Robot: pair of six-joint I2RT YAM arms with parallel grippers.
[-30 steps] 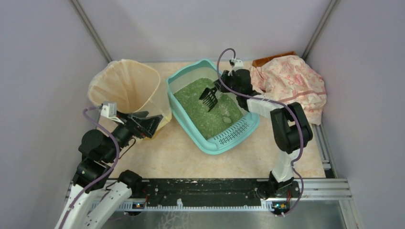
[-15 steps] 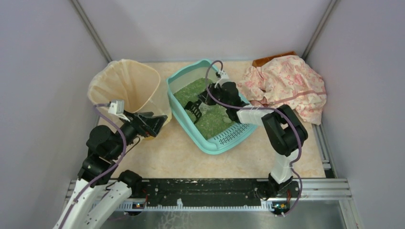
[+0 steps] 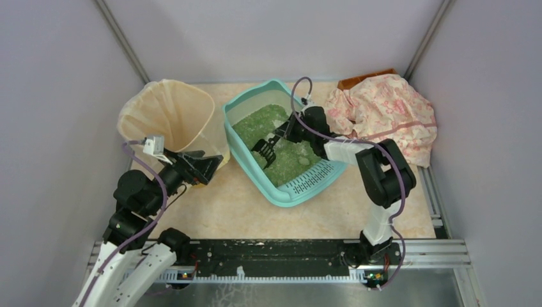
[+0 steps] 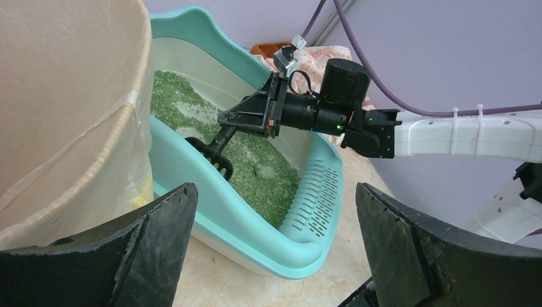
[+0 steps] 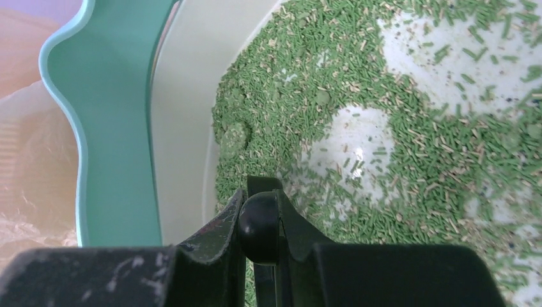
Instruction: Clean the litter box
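Observation:
The teal litter box [image 3: 238, 107] sits at the table's middle back, green granules inside, its slotted grate [image 3: 312, 177] at the near end. It also shows in the left wrist view [image 4: 300, 246] and the right wrist view [image 5: 105, 77]. My right gripper [image 3: 291, 123] is shut on the handle of a black litter scoop [image 3: 265, 148], whose slotted head rests in the granules near the box's left wall. The handle knob [image 5: 259, 227] sits between the jaws. A green clump [image 5: 234, 137] lies by the inner wall, another [image 4: 264, 171] near the grate. My left gripper [image 3: 203, 167] is open and empty beside the bin.
A beige bag-lined bin [image 3: 167, 115] stands left of the box. A pink floral cloth [image 3: 383, 112] is heaped at the back right over a brown board [image 3: 358, 81]. Grey walls close both sides. A metal rail [image 3: 434, 252] runs along the near edge.
My right gripper has dragged the scoop from the box's middle to the left wall, then slightly back. Bare white patches show in the granules. My left gripper barely moved.

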